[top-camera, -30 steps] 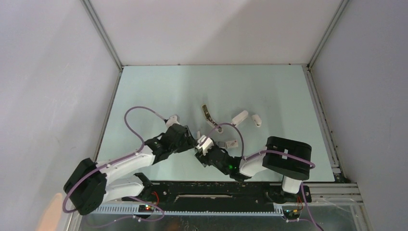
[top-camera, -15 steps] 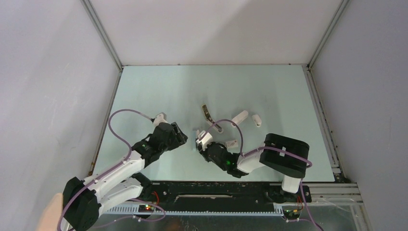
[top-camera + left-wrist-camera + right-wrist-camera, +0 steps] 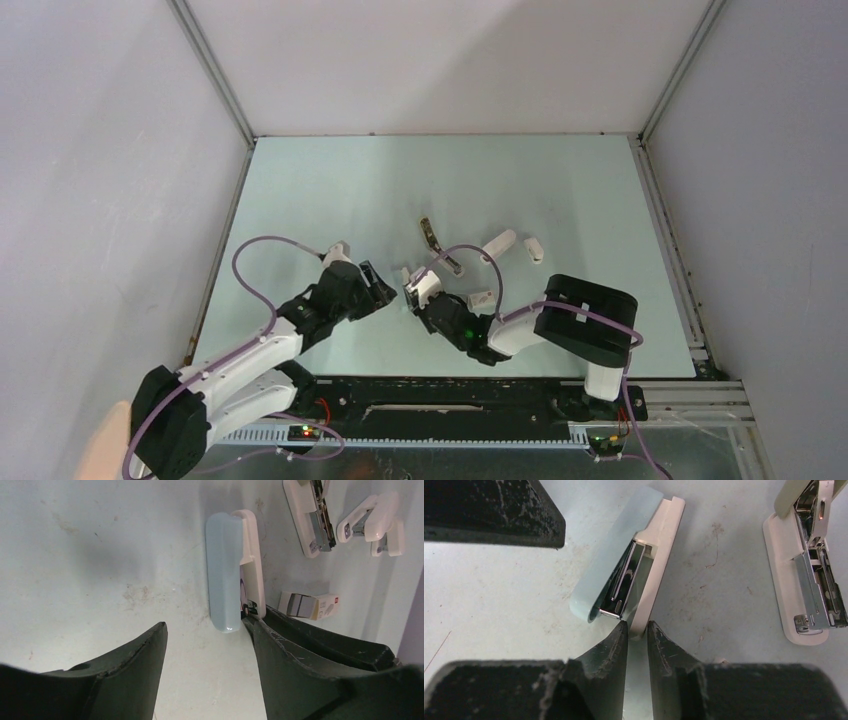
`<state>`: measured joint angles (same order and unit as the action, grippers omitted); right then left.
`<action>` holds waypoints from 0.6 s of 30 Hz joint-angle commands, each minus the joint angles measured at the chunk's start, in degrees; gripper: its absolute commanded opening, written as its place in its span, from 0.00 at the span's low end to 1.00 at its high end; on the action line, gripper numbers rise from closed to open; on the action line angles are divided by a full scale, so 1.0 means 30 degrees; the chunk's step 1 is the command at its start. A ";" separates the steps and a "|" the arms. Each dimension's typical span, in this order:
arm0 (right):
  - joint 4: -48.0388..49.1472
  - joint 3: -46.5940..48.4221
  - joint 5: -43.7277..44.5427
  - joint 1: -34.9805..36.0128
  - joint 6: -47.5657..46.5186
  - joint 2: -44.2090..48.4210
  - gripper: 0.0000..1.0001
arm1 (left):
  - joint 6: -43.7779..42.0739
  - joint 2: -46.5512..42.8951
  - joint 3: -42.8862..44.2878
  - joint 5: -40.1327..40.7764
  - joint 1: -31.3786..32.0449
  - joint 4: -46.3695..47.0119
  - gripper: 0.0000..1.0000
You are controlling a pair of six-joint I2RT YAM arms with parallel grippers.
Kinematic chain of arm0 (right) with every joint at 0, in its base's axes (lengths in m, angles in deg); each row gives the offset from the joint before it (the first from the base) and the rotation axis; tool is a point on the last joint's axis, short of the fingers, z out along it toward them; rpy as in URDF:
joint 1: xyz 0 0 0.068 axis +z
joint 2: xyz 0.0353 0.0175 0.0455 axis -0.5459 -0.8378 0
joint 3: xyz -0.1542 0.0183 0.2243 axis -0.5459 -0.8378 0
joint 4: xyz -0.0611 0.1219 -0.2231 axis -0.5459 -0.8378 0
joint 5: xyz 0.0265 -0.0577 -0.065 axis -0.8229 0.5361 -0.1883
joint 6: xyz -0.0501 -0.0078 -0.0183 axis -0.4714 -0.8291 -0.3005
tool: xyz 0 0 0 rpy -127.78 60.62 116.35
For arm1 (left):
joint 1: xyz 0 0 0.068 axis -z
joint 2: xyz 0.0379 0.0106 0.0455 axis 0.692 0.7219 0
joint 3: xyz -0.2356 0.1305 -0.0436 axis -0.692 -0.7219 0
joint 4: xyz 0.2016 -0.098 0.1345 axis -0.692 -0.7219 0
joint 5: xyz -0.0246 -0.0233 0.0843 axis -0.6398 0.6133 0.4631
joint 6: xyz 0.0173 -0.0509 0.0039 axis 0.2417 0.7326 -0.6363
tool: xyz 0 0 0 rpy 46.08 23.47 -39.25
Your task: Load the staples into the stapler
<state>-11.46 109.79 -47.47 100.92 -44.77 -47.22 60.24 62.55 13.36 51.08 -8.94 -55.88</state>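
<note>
A pale blue stapler [image 3: 616, 565] with a white base lies on its side on the table, its metal magazine showing. It also shows in the left wrist view [image 3: 225, 575] and the top view [image 3: 406, 274]. My right gripper [image 3: 638, 627] is shut on the near end of its white base; in the top view the right gripper [image 3: 414, 290] sits just in front of the stapler. My left gripper [image 3: 207, 630] is open and empty, with the stapler's end just ahead of its fingertips [image 3: 380, 285]. The staples [image 3: 302, 605], a greyish block, lie against a small white box [image 3: 327, 606].
An opened white stapler [image 3: 806, 580] with a bare metal channel lies to the right, also seen from above [image 3: 432, 240]. Two more small white staplers [image 3: 498, 243] [image 3: 533, 248] lie further right. The white box [image 3: 482, 298] is beside my right arm.
My left gripper drew back to the left, then came partway back towards the pale blue stapler. My right gripper shifted slightly towards the stapler's base and closed on it.
</note>
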 commanded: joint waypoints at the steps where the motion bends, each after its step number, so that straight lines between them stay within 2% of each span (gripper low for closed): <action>1: -0.0770 0.1051 0.0956 -0.0204 0.0698 -0.0447 0.21 | 0.1065 -0.0104 -0.0290 -0.0710 -0.0060 0.1446 0.68; 7: -0.1331 0.1350 -0.0016 -0.0553 0.1202 -0.0252 0.01 | 0.2466 -0.0504 -0.1485 -0.1267 -0.0081 0.3323 0.68; 10: -0.1958 0.1350 -0.0667 -0.0736 0.2063 0.0491 0.00 | 0.2942 -0.0432 -0.1837 -0.1623 -0.0075 0.3875 0.68; 18: -0.2426 0.1320 -0.0941 -0.0730 0.4237 0.2761 0.00 | 0.4578 -0.0356 -0.3265 -0.2174 -0.0052 0.7638 0.68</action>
<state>-19.76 112.52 -49.96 98.82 -36.51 -43.77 70.49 62.02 4.84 45.66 -8.98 -41.09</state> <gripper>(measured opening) 0.117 0.682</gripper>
